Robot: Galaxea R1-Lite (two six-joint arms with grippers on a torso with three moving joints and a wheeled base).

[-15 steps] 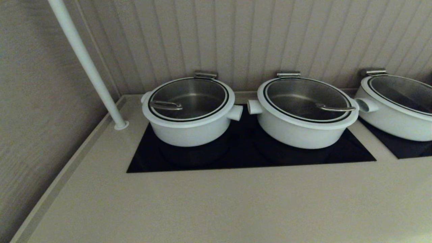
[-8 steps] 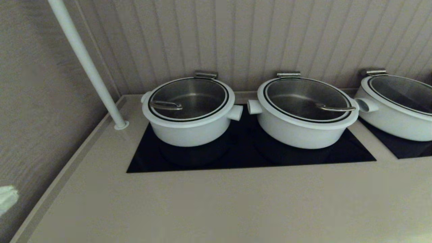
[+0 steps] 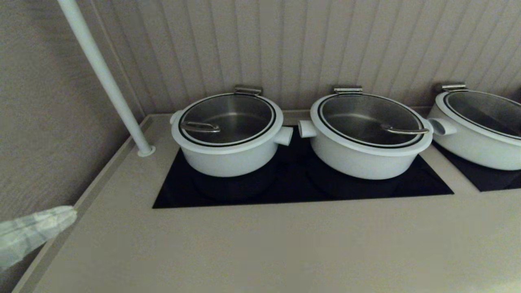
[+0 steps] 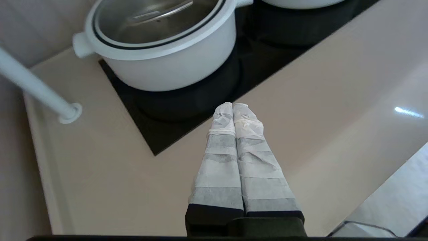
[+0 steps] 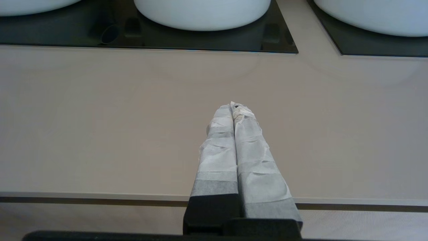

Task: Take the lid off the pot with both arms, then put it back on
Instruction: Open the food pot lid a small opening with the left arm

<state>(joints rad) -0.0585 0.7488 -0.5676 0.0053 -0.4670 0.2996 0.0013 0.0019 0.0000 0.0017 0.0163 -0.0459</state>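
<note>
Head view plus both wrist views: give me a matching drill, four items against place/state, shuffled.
1. round glass lid with white ring
2. wide white straight-sided pot
3. left gripper
4. right gripper

A. shut, over bare beige counter, facing the middle pot
B. seated on the pot, steel bar handle on top
C. shut, pointing toward the leftmost pot
D. leftmost on the black cooktop

Pairs: 1-B, 2-D, 3-C, 4-A

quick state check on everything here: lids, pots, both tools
lid: seated on its pot, untouched
pot: covered, standing on the black cooktop
middle pot: lidded
right pot: lidded, partly out of view
left tool: shut, empty, short of the pot
right tool: shut, empty, over the counter
</note>
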